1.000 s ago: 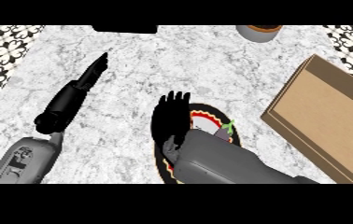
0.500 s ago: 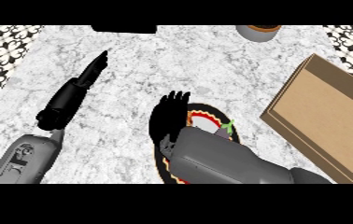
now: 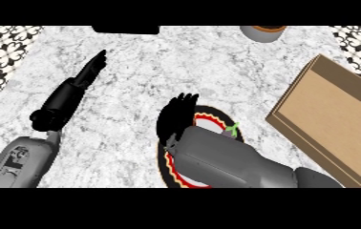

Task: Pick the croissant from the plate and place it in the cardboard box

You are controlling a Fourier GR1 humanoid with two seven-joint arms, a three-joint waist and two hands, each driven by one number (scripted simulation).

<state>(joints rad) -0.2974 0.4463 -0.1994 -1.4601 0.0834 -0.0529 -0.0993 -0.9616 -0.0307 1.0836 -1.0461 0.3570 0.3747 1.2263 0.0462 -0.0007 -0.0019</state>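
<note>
Head view shows the right hand (image 3: 177, 114) over the plate (image 3: 211, 116), fingers curled downward; whether they pinch the croissant cannot be told, since it is hidden. Left hand (image 3: 78, 87) lies on the marble tabletop (image 3: 183, 61), fingers straight. Cardboard box (image 3: 328, 113) sits right of the plate.

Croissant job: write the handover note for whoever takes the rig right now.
Right hand: over the plate, fingers curled downward; what they hold, if anything, is hidden.
Left hand: open, fingers straight, resting on the counter at the left.
Croissant: hidden under the right hand and forearm.
Cardboard box: at the right edge, nothing visible inside.
Done: reach to the plate. Left: lift, carry to the box, release.
</note>
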